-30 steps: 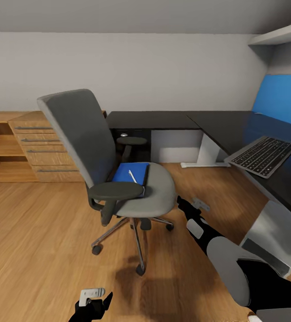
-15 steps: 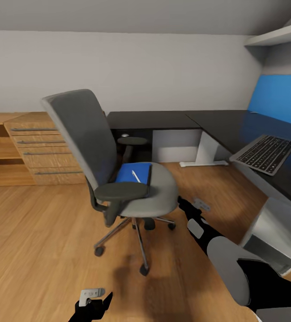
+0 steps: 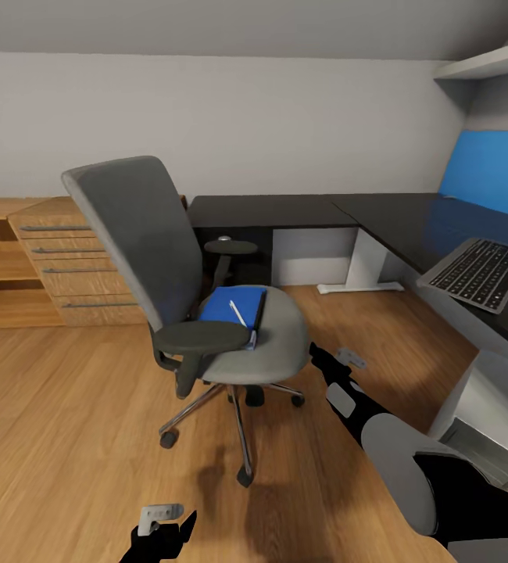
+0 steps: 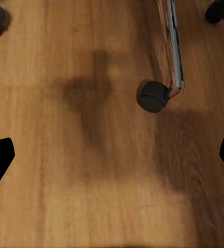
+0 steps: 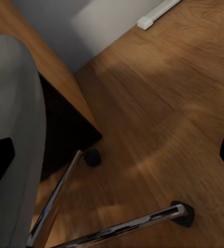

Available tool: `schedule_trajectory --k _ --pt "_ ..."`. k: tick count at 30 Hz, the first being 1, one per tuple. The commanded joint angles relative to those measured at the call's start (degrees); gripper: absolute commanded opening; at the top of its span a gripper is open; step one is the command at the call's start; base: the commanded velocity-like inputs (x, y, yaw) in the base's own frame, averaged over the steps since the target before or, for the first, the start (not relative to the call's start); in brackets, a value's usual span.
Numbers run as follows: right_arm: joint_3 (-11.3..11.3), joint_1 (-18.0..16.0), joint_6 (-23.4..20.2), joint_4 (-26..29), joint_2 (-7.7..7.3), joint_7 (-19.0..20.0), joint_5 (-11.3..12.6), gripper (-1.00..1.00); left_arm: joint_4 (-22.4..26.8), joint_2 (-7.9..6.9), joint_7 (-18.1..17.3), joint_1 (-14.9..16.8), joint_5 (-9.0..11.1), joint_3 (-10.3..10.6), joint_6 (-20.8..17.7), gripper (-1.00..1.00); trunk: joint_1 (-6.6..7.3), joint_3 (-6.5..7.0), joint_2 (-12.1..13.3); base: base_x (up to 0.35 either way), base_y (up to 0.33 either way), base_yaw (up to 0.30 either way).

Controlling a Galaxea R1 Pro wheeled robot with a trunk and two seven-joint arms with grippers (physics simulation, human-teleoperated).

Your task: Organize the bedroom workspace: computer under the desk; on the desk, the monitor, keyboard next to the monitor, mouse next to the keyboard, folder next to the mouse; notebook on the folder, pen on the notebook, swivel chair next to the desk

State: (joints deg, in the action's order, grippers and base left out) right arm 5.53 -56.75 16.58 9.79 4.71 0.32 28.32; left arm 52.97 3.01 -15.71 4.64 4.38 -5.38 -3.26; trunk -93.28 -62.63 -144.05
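The blue folder [image 3: 231, 304] lay flat, thin and probably slippery; best pinched at its overhanging edge. Both tools stood open, empty.

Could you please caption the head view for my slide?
Blue folder with pen on the swivel chair; keyboard on the black desk.

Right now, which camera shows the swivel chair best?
The head view: the whole swivel chair shows, with back, seat, armrests and base. The left wrist view catches a chrome leg and castors over the floor; the right wrist view catches the seat's edge, two legs and castors.
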Motion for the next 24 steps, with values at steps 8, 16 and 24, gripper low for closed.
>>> schedule_trajectory --k 8,16,24 --pt "0.5 0.0 0.1 0.0 0.04 0.1 -0.1 1.00 0.0 0.06 -0.5 0.0 0.5 -0.2 -0.3 1.00 0.01 -0.05 0.0 0.001 0.000 0.000" --pt "0.5 0.0 0.1 0.0 -0.06 0.1 -0.1 1.00 0.0 0.01 -0.4 0.0 0.4 -0.3 -0.3 1.00 0.01 -0.05 0.0 0.168 0.000 0.000" --pt "0.5 0.0 0.1 0.1 -0.19 0.1 -0.1 1.00 -0.1 0.00 -0.4 0.0 0.4 -0.4 -0.3 1.00 0.01 -0.05 0.0 0.189 0.000 0.000"
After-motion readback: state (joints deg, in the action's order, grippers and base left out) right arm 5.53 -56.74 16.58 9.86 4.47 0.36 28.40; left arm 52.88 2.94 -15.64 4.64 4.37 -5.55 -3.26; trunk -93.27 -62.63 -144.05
